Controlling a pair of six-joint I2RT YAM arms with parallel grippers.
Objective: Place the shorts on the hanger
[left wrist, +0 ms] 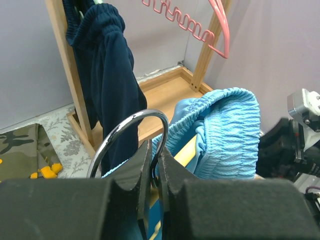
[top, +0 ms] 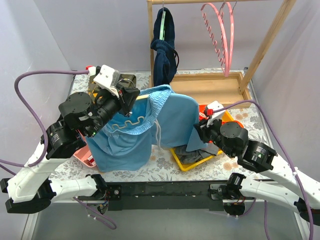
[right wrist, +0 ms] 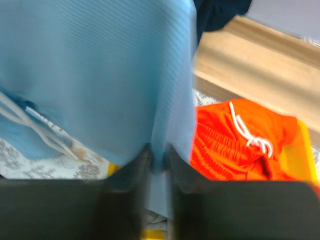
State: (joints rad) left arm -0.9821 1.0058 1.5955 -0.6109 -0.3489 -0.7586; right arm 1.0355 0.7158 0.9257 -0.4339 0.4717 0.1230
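Top external: left pincer (top: 132, 97) raised, clamps hanger (left wrist: 182, 151) hook; right pincer (top: 198, 133) pinches shorts (top: 172, 117).

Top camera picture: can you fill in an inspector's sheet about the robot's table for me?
Surface: table with a flowery cover.
Job's things: light blue shorts draped over the yellow hanger, held up.
Clutter: orange shorts in a yellow bin; camouflage cloth.
Grippers: left gripper, jaws shut on the hanger's metal hook; right gripper, jaws shut on the shorts' fabric.
Cables: purple cables loop beside both arms.
Surroundings: wooden rack holding a navy garment and pink hangers; pale walls.
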